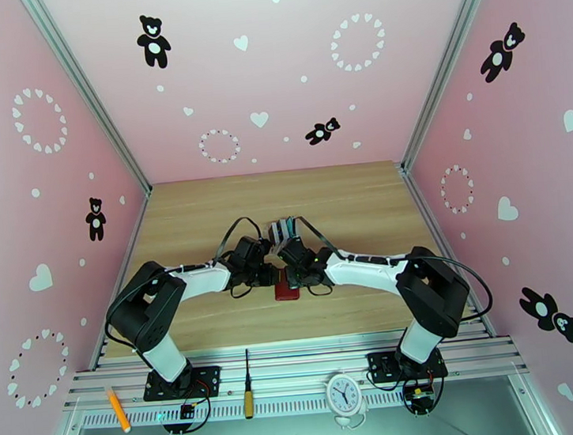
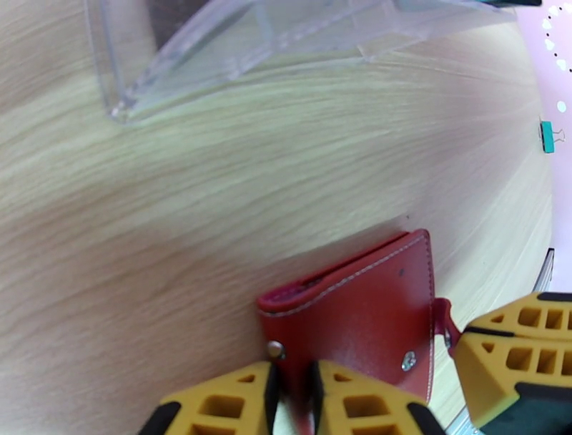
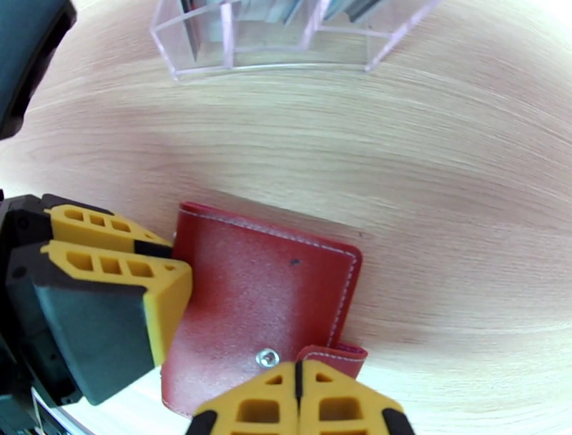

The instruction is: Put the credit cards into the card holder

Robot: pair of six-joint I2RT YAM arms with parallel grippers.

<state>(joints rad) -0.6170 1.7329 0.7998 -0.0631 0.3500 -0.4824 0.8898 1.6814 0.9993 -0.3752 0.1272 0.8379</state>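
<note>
The dark-red card holder (image 1: 287,292) lies closed on the wooden table between both arms. My left gripper (image 2: 293,390) is shut on its near edge (image 2: 357,315), beside a snap stud. My right gripper (image 3: 297,401) is shut on the wallet's snap tab (image 3: 334,353), and the wallet body (image 3: 264,293) lies flat in front of it. In the right wrist view the left gripper's yellow fingers (image 3: 114,268) clamp the wallet's left side. The credit cards (image 1: 284,229), teal, black and grey, stand in a clear slotted rack (image 3: 236,43) just beyond the wallet.
A teal binder clip (image 2: 547,136) lies near the table's right edge. On the rail in front of the arm bases are an orange marker (image 1: 118,408), a screwdriver (image 1: 248,392) and a small white clock (image 1: 344,392). Pink walls close three sides.
</note>
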